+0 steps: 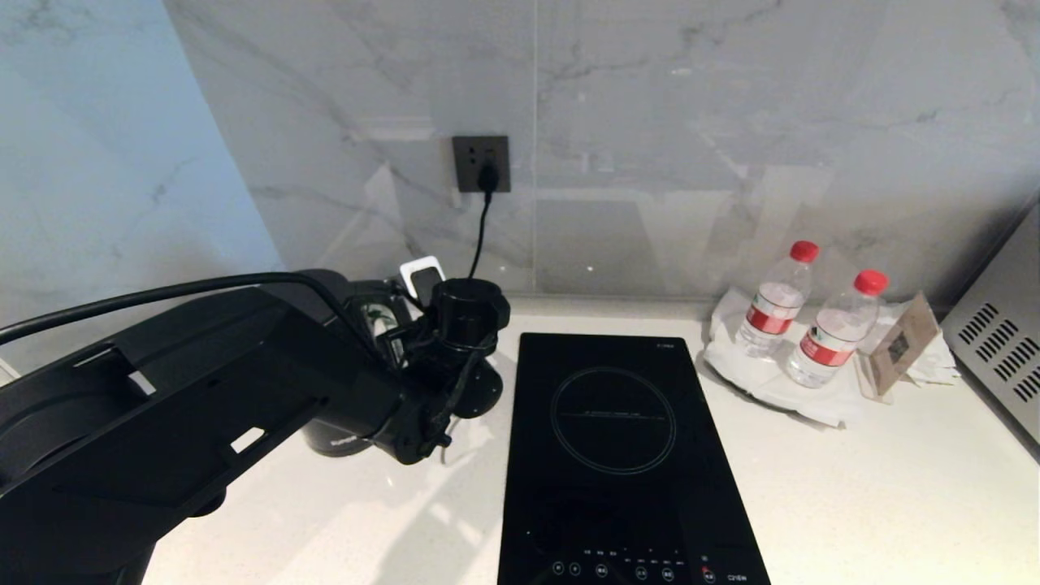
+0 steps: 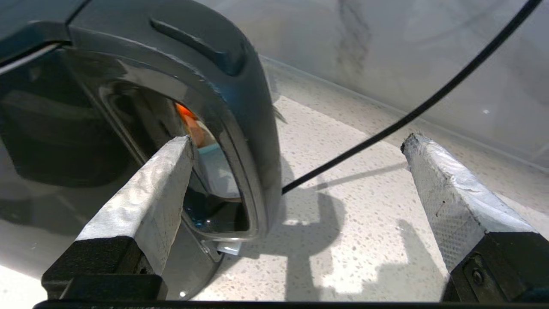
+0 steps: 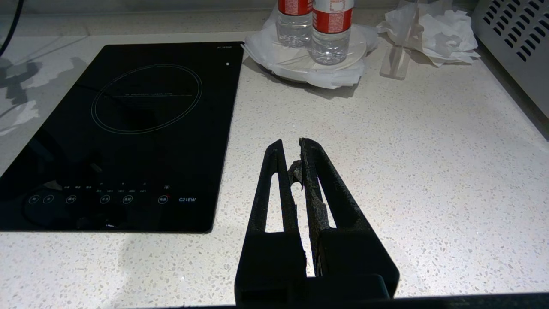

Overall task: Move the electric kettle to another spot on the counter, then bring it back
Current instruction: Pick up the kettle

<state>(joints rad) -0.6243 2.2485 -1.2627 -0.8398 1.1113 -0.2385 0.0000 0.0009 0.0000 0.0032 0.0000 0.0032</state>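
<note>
Wide-open left gripper point(image 2: 296, 171) astride glossy black electric kettle point(image 2: 64, 128) loop handle point(image 2: 240, 107), ungripped; right gripper point(image 3: 291, 159) closed, empty.

Your left arm point(image 1: 162, 390) is a bulky matte-black shell with flat panels, a few small white rectangular marks and a thick black cable along the top. At its wrist you've got a round black housing with thin looped wires. Left gripper point(image 2: 296, 146): fingers point(image 2: 141, 201) wrapped in crinkled silver-grey tape on black blocks, one screw head showing. Right gripper point(image 3: 291, 156): black slotted fingers, inner padding torn and ragged.
</note>
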